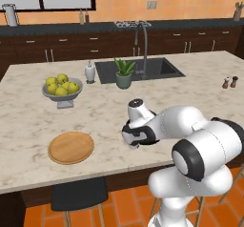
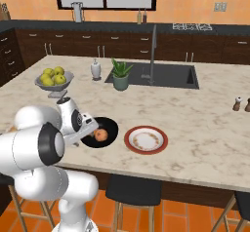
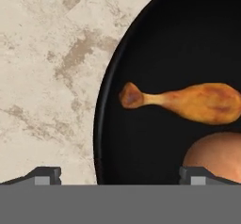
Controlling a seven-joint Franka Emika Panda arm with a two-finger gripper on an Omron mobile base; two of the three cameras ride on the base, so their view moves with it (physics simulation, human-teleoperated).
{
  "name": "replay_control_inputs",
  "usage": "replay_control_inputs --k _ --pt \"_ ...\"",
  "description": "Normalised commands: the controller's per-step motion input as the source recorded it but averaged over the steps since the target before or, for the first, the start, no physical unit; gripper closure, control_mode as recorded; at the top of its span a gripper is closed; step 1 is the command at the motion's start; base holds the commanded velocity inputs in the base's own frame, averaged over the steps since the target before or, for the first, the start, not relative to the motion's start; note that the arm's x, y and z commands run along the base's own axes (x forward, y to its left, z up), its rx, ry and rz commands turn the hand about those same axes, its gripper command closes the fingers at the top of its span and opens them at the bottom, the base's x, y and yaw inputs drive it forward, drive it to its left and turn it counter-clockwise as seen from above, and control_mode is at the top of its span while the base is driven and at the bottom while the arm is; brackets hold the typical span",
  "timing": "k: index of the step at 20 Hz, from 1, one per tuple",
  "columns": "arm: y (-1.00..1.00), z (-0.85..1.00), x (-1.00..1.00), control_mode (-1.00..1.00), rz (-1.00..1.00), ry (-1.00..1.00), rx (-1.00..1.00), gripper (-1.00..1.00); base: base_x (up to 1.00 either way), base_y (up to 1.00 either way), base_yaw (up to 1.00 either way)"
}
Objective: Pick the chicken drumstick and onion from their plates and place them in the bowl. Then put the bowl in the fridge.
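— counts first, going left to right on the island counter (image 1: 28, 121)?

— one grey footed fruit bowl (image 1: 62, 95) holding about five yellow-green apples (image 1: 61, 85), one wooden plate (image 1: 71, 148) with nothing on it, one white soap bottle (image 1: 89, 72), one potted plant (image 1: 124, 73), one sink (image 1: 157, 67) with its tap, then two small shakers (image 1: 229, 82) at the far right. in the right base view, one black bowl (image 2: 112, 128) and, just right of it, one white plate (image 2: 146, 140) with a red-brown rim, bare.

— what's hard to see?

— from the left base view the arm covers the black bowl almost entirely. in the right base view the wrist hides the bowl's left side, so the chicken drumstick can't be made out there. the hand view cuts off the bowl at top and right, and the onion at the bottom right.

— and what's in the bowl?

— one chicken drumstick (image 3: 188, 101) lying flat, bone end toward the rim, and one onion (image 2: 101, 135) just beside it. both sit inside the bowl.

— gripper?

— gripper (image 3: 120, 173) hovers over the bowl's rim with its tips spread wide apart, one over the marble, one over the bowl, holding nothing.
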Motion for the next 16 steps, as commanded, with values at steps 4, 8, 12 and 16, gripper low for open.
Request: replay_control_inputs --k 4,8,12,16 --pt "0.00 -0.25 0.00 -1.00 0.04 0.00 0.00 -1.00 0.00 0.00 0.00" --pt "0.00 -0.17 0.00 -1.00 0.03 0.00 0.00 -1.00 0.00 0.00 0.00" --pt "0.00 -0.07 0.00 -1.00 0.03 0.00 0.00 1.00 0.00 0.00 0.00" --pt "0.00 0.00 0.00 -1.00 0.08 0.00 0.00 1.00 0.00 0.00 0.00"
